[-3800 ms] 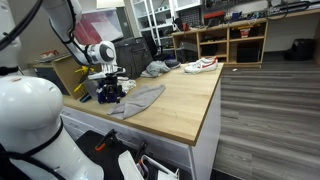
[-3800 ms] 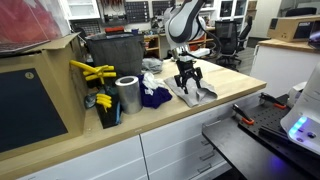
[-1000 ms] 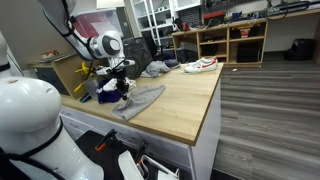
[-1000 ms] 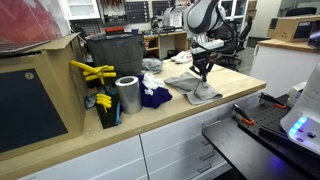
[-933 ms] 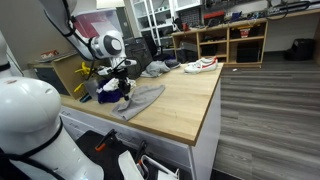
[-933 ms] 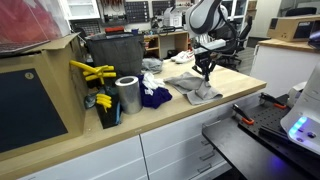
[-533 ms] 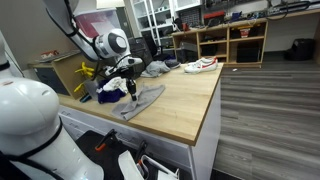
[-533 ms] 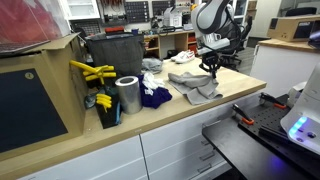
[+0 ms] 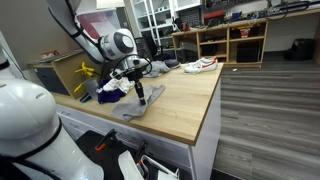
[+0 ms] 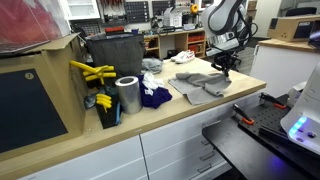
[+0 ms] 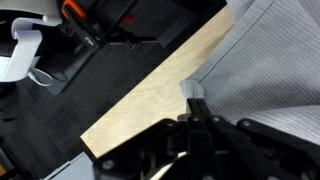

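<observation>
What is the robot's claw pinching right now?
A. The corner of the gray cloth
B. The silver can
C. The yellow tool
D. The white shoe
A: in the wrist view the gripper is shut on a corner of the gray cloth, which lies spread on the wooden counter.

The grey cloth (image 11: 270,80) runs off the wrist view's edge (corner hidden under the jaws).
</observation>
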Available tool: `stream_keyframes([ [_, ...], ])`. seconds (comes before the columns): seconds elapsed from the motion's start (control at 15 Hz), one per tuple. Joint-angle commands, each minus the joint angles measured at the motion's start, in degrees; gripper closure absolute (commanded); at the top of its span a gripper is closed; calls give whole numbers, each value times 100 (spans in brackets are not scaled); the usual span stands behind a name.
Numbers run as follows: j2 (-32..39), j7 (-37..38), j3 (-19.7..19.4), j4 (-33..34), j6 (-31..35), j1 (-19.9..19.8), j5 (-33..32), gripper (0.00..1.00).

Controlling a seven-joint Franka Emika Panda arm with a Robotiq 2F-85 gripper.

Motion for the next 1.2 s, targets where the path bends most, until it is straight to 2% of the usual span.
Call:
stream_keyframes([
  [0.0, -222, 380, -129, -296, -92, -213, -363, 100],
  [0.67, -327, 1229, -697, -678, -172, -836, -1318, 100],
  [0.93, -375, 1546, -785, -746, -194, -989, -1337, 100],
  [1.0, -387, 1610, -775, -753, -204, -998, -1320, 74],
  [1.07, -399, 1663, -746, -753, -212, -984, -1297, 72],
  [1.13, -401, 1712, -722, -749, -219, -967, -1291, 66],
])
